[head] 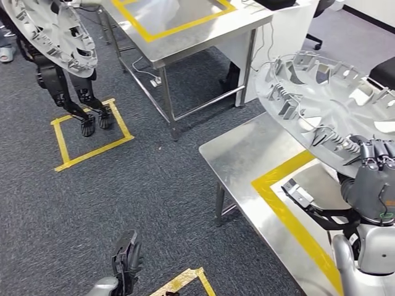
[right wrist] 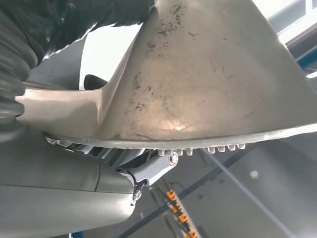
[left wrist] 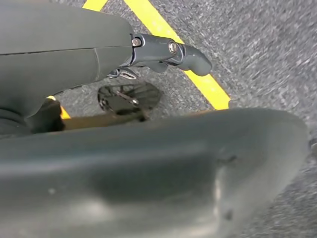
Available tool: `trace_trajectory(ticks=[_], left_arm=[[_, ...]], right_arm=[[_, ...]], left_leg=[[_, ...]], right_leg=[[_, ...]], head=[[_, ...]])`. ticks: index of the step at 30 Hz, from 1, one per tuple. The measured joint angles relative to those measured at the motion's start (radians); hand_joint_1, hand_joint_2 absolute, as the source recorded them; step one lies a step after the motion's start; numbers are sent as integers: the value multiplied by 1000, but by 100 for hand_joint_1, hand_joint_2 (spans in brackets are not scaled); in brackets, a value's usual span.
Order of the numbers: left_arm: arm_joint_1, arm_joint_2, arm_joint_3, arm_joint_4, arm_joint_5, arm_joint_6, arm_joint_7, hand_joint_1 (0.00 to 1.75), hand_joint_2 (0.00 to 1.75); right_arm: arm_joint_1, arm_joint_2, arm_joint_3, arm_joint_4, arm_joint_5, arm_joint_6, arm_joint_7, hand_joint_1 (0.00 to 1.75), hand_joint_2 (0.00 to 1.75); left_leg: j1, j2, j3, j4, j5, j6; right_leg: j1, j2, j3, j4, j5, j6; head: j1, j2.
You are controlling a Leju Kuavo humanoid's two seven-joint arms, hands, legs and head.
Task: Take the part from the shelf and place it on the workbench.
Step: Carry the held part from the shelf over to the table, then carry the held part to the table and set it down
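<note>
The right hand [head: 374,185] grips the part [head: 326,108], a broad silver disc with ribs and cut-outs, by its near rim, the dark fingers [head: 373,151] curled over the top edge; the right wrist view shows the thumb side tucked under the disc's plain underside [right wrist: 209,74]. Almost all of the part reaches out beyond and above the hand, tilted, its far side higher, hanging over the steel workbench [head: 247,154] and the yellow tape outline [head: 279,203] that lies just below the hand. That one-edge hold looks like the main risk: with so much of the disc out past the fingers, I judge it could lever down or twist in the grip, and if lowered at this tilt an edge would strike the bench first and the disc could skid or slap flat. A dark bracket-like piece [head: 302,197] directly under the hand is part of my own right wrist; the bench inside the tape is bare. The left hand [head: 126,256] hangs low, well apart from the part, over the carpet with its fingers drawn in around nothing, so it offers no support if the disc slips.
</note>
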Motion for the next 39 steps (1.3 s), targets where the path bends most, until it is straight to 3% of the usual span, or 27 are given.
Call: trace_trajectory(ticks=[2,4,6,7,8,10,12,14,15,16,18,20,23,25,27,28,29,30,31,32,34,36,38,39], left_arm=[[0,9,-1,1,-9,-6,35,0,0],[-2,25,-5,4,-25,-7,81,0,0],[-1,40,-13,8,-43,-4,121,0,0],[-1,46,-18,9,-50,-2,135,0,0],[-1,52,-22,10,-56,-2,145,0,0],[-1,64,-30,10,-71,-2,157,0,0],[5,77,-39,12,-83,-2,166,0,0],[14,87,-45,14,-85,-2,171,0,0],[18,89,-47,14,-85,-2,171,0,0],[22,91,-48,15,-86,-2,172,0,0],[27,95,-52,16,-90,-3,172,0,0],[32,99,-55,17,-96,-5,174,0,0],[38,100,-66,19,-111,-9,181,0,0],[38,100,-75,19,-123,-10,186,0,0],[41,100,-83,20,-132,-15,193,0,0],[44,100,-88,20,-135,-17,196,0,0],[48,99,-92,21,-138,-20,199,0,0],[50,99,-95,22,-140,-21,201,0,0],[51,99,-98,22,-141,-22,203,0,0],[51,100,-100,23,-143,-22,204,0,0],[50,103,-103,23,-147,-22,205,0,0],[49,106,-105,24,-150,-23,207,0,0],[46,106,-109,25,-152,-23,208,0,0],[44,105,-110,25,-152,-22,208,0,0]], right_arm=[[-3,0,6,5,0,0,8,175,175],[-14,0,17,11,0,0,20,175,175],[-28,0,27,19,0,0,33,175,175],[-33,-1,31,22,0,0,39,175,175],[-35,-2,34,24,0,0,44,175,175],[-42,-8,39,27,0,0,50,175,175],[-53,-11,45,31,0,0,56,175,175],[-56,-13,49,35,0,0,61,175,175],[-55,-15,50,38,0,0,63,175,175],[-55,-17,51,40,0,0,64,175,175],[-56,-20,53,43,0,0,64,175,175],[-58,-21,57,44,0,0,64,175,175],[-57,-25,58,46,0,0,64,175,175],[-59,-26,59,47,0,0,64,175,175],[-64,-26,60,49,0,0,63,175,175],[-65,-26,61,51,0,0,63,175,175],[-66,-26,62,53,0,0,63,175,175],[-66,-26,63,55,0,0,63,175,175],[-66,-26,64,56,0,0,63,175,175],[-66,-26,66,58,0,0,63,175,175],[-67,-26,69,59,0,0,64,175,175],[-69,-26,72,61,0,0,65,175,175],[-69,-26,74,64,0,0,66,175,175],[-69,-26,75,64,0,0,66,175,175]], left_leg=[[-6,-24,42,-117,82,14],[-6,-80,90,-235,135,26],[-6,-105,106,-274,136,29],[-7,-95,111,-283,136,29],[-6,-81,115,-291,138,31],[-3,-52,126,-307,145,36],[-2,-22,129,-313,147,39],[-1,8,129,-312,145,38],[0,23,130,-312,143,36],[2,38,131,-311,140,33],[3,63,133,-307,133,21],[-2,82,135,-300,125,8],[-3,104,142,-296,114,-6],[3,74,130,-260,85,-15],[6,24,76,-141,24,-16],[6,12,40,-69,-4,-14],[5,6,11,-15,-18,-11],[4,3,-3,6,-11,-7],[2,0,0,-14,15,-1],[-1,-10,21,-71,55,7],[-4,-60,76,-208,122,21],[-5,-93,107,-276,139,26],[-5,-76,115,-289,139,27],[-4,-62,119,-297,142,31]], right_leg=[[1,31,3,1,0,0],[-1,59,1,3,1,3],[-8,85,-9,2,7,14],[-11,99,-13,0,11,21],[-11,96,-19,0,11,25],[-6,41,-43,40,-16,33],[-6,-28,-96,149,-73,42],[-13,-46,-146,250,-105,54],[-16,-50,-150,256,-96,59],[-20,-57,-132,223,-72,64],[-20,-93,-58,91,-16,72],[-15,-115,-9,6,2,59],[-12,-88,-6,0,-2,26],[-13,-67,-5,0,-2,13],[-12,-46,-3,-1,-2,4],[-11,-33,-2,-1,-2,1],[-8,-19,-2,-1,-2,0],[-6,-3,-1,-1,-2,-1],[-5,12,0,0,-2,-1],[-4,27,1,0,-2,-1],[-6,53,2,0,-1,1],[-10,78,-3,0,2,10],[-15,101,-10,-3,8,23],[-14,90,-16,0,4,28]], head=[[0,0],[1,0],[-2,0],[-5,0],[-6,0],[-1,0],[4,0],[4,0],[5,0],[5,0],[6,0],[6,0],[5,0],[4,0],[1,0],[0,0],[0,0],[0,0],[1,0],[1,0],[1,0],[0,0],[-2,0],[-2,0]])
